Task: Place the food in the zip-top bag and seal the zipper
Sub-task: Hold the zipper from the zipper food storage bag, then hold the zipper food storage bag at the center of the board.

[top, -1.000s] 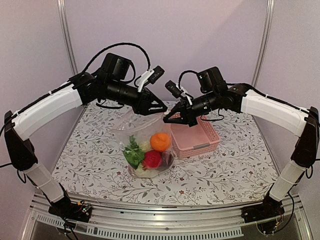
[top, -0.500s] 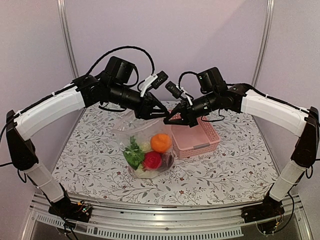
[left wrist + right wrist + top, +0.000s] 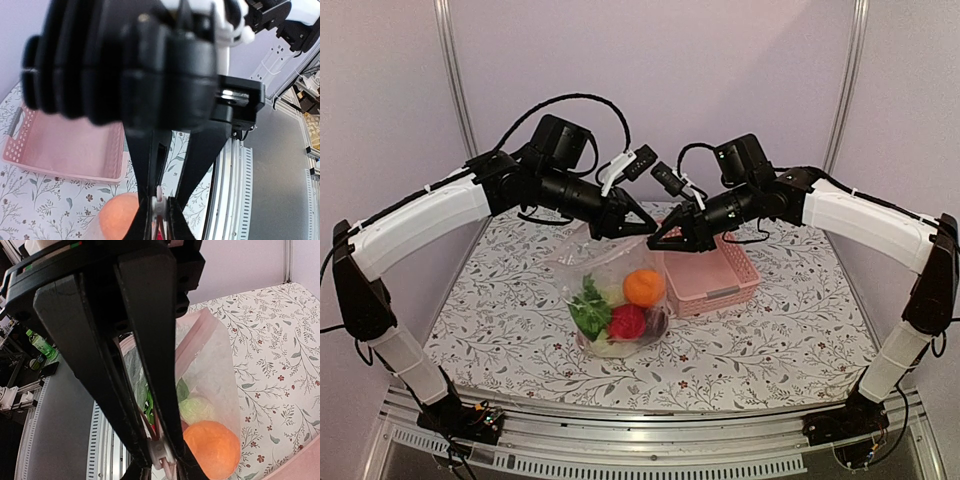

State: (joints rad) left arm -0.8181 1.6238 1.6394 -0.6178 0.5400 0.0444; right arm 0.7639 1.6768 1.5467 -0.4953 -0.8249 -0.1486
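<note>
Left end effector (image 3: 642, 229) has just swung in and clenched on the zipper (image 3: 197, 337), where a second ago it hung open and apart. It now sits tip to tip with the right end effector (image 3: 663, 237), which has just opened slightly around the same strip. Sealing looks under way. The zip-top bag (image 3: 605, 270) hangs directly below both, its base on the desk (image 3: 770, 340), with the food (image 3: 625, 305) inside, left of the pink basket (image 3: 705, 298).
</note>
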